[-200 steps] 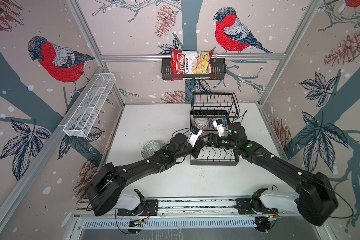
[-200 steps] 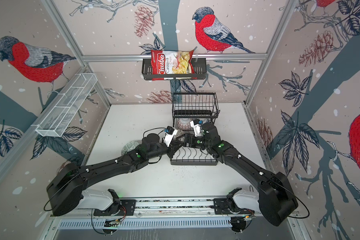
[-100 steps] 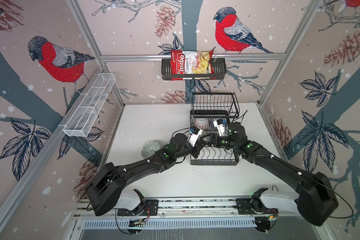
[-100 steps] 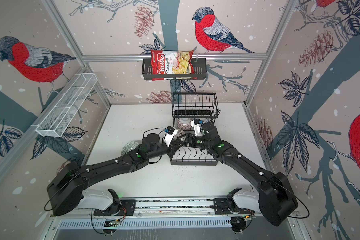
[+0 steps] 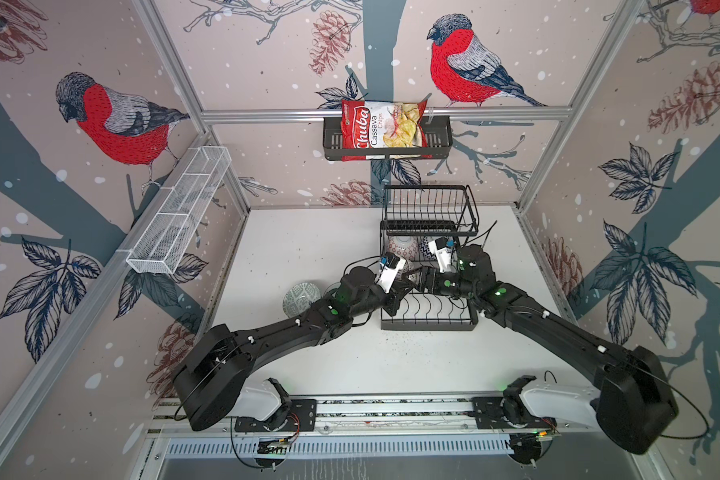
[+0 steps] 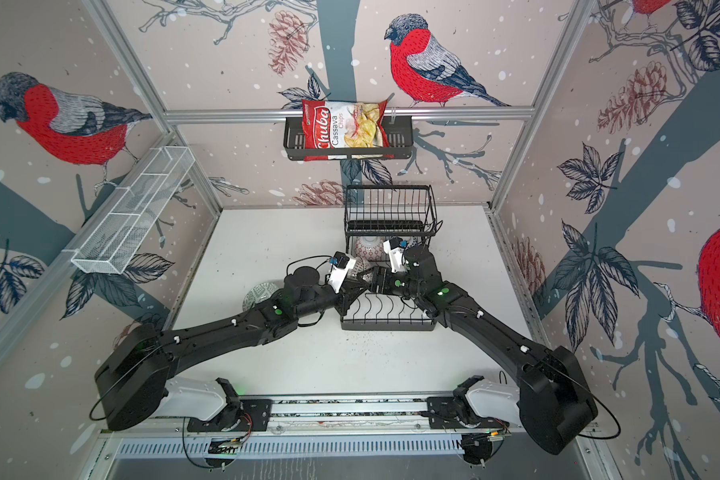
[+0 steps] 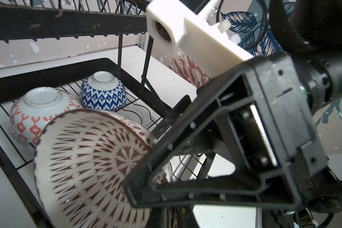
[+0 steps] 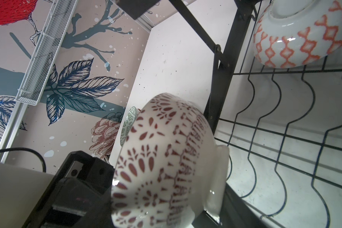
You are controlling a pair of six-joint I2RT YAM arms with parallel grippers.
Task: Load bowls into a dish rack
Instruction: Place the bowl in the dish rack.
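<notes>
Left claw (image 8: 112, 185) on sideways bowl (image 8: 166, 158), foot toward rack (image 8: 223, 57)

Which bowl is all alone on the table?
The teal-green patterned bowl, on the white table beside the dish rack. The orange bowl and the blue bowl sit upside down inside the rack; the red-brown bowl is held off the table.

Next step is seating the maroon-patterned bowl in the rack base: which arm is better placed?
Right, probably. The left gripper is shut on the maroon-patterned bowl at the edge of the dish rack; the right gripper has now closed on the bowl too.
</notes>
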